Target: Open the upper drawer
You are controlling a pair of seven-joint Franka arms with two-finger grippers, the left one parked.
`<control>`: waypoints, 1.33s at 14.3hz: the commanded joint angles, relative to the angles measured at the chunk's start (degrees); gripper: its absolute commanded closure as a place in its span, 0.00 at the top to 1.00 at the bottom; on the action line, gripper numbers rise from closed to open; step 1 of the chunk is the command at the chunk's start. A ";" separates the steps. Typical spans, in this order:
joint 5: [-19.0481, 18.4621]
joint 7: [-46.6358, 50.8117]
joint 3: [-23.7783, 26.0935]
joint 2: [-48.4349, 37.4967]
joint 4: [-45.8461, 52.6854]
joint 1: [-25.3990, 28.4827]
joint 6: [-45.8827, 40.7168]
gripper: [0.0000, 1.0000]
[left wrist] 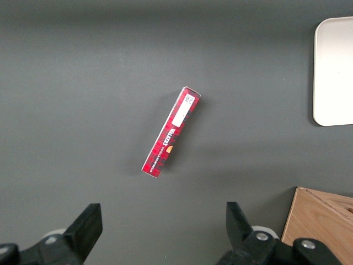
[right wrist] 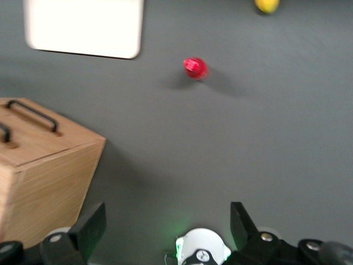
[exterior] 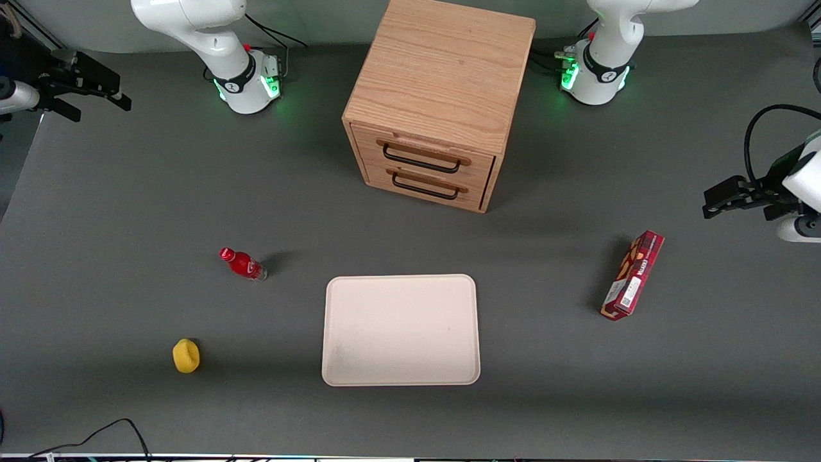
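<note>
The wooden cabinet [exterior: 442, 70] stands at the middle of the table, farther from the front camera than the tray. Its upper drawer [exterior: 478, 162] is shut, with a black wire handle [exterior: 420, 160]; the matching bottom drawer [exterior: 474, 192] is shut below it. My right gripper [exterior: 96, 102] hangs high at the working arm's end of the table, well away from the cabinet, open and empty. In the right wrist view the gripper [right wrist: 165, 226] has its fingers wide apart over bare table, and the cabinet [right wrist: 49, 176] shows with two black handles on its front.
A white tray [exterior: 401, 330] lies in front of the cabinet, nearer the front camera. A red bottle [exterior: 242, 264] and a yellow fruit [exterior: 186, 356] sit toward the working arm's end. A red box [exterior: 633, 274] lies toward the parked arm's end.
</note>
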 commanded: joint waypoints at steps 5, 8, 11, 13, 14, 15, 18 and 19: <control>14.40 -14.74 13.11 17.23 11.36 0.63 -1.21 1.00; 18.99 -16.97 17.67 24.43 14.51 0.63 -0.68 1.00; 18.91 -16.88 24.52 30.85 15.49 0.72 6.23 1.00; 18.30 -16.70 28.14 34.81 15.41 0.72 10.20 1.00; 18.03 -16.70 28.76 37.00 15.41 0.89 11.61 1.00; 17.51 -16.70 29.72 38.33 15.41 1.33 12.93 1.00; 12.33 -16.18 34.20 41.49 14.88 2.56 19.25 1.00; 11.97 -16.09 35.00 42.64 14.88 2.65 20.84 1.00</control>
